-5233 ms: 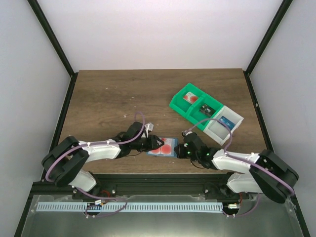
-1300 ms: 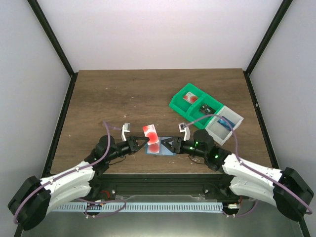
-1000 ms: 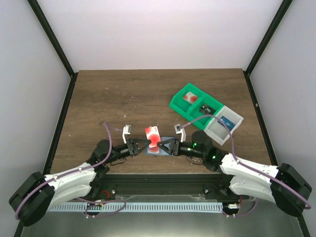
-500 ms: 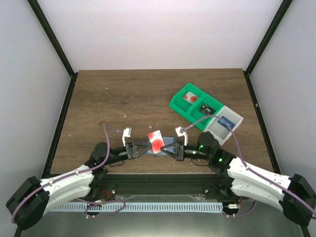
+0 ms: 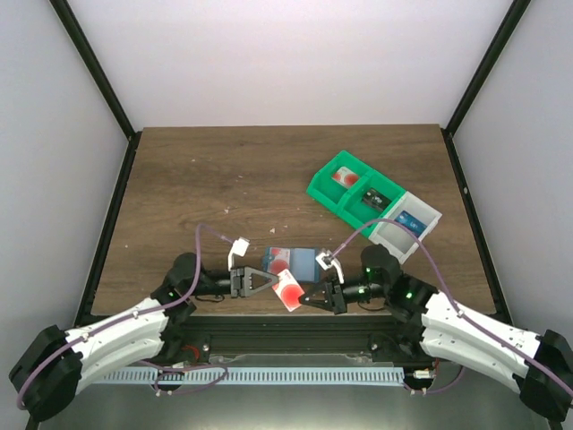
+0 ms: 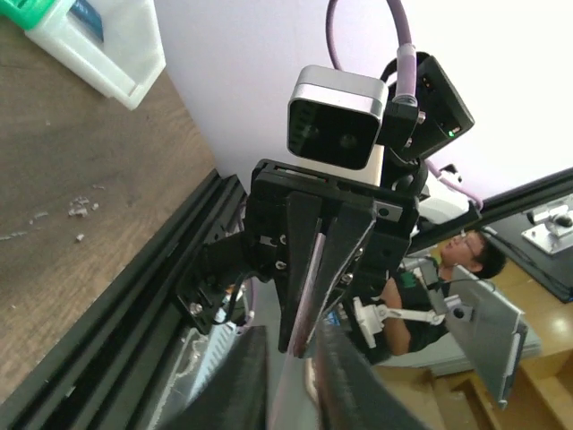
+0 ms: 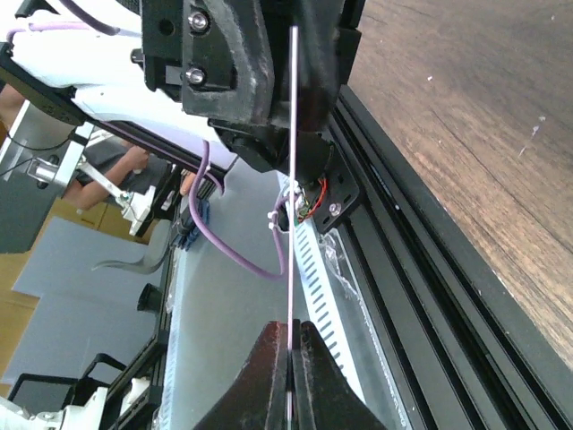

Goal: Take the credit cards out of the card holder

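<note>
Seen from above, the left gripper (image 5: pixel 269 283) and right gripper (image 5: pixel 307 298) meet over the front edge of the table (image 5: pixel 224 170). A card (image 5: pixel 288 292) sits between them, red mark up; both wrist views show it edge-on. The left jaws straddle it, part open, and the right jaws clench it. Half a second ago it hung farther back, over the holder (image 5: pixel 303 262). Its long axis runs mostly back to front.

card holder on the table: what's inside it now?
One pale credit card with a red mark shows in the card holder, on its left half. Any cards tucked beneath it are hidden.
</note>
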Controlling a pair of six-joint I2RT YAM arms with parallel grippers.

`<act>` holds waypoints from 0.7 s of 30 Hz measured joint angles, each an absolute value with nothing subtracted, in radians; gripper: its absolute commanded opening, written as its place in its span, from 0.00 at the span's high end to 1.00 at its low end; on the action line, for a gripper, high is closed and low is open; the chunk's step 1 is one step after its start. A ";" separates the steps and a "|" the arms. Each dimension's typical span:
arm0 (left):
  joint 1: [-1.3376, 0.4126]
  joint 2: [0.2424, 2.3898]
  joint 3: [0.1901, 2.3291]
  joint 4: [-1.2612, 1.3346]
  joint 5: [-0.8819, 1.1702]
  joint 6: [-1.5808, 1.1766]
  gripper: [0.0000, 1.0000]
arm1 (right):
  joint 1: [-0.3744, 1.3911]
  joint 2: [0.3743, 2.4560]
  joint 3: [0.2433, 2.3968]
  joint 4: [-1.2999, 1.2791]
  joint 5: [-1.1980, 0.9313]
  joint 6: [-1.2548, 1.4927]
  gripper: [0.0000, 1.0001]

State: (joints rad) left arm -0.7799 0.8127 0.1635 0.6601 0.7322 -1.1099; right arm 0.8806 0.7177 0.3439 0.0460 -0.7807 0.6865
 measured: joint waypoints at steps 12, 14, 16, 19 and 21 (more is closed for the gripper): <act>-0.780 0.771 0.150 0.646 0.659 -1.143 1.00 | 0.881 0.641 0.249 0.183 -0.714 0.828 0.68; -0.780 0.767 0.125 0.677 0.611 -1.175 1.00 | 0.881 0.621 0.187 0.262 -0.680 0.894 0.71; -0.780 0.767 0.110 0.689 0.576 -1.195 1.00 | 0.881 0.624 0.137 0.332 -0.648 0.959 0.73; -0.780 0.767 0.102 0.706 0.530 -1.213 1.00 | 0.881 0.659 0.096 0.424 -0.603 1.047 0.75; -0.780 0.768 0.102 0.717 0.507 -1.219 1.00 | 0.881 0.691 0.097 0.479 -0.584 1.081 0.75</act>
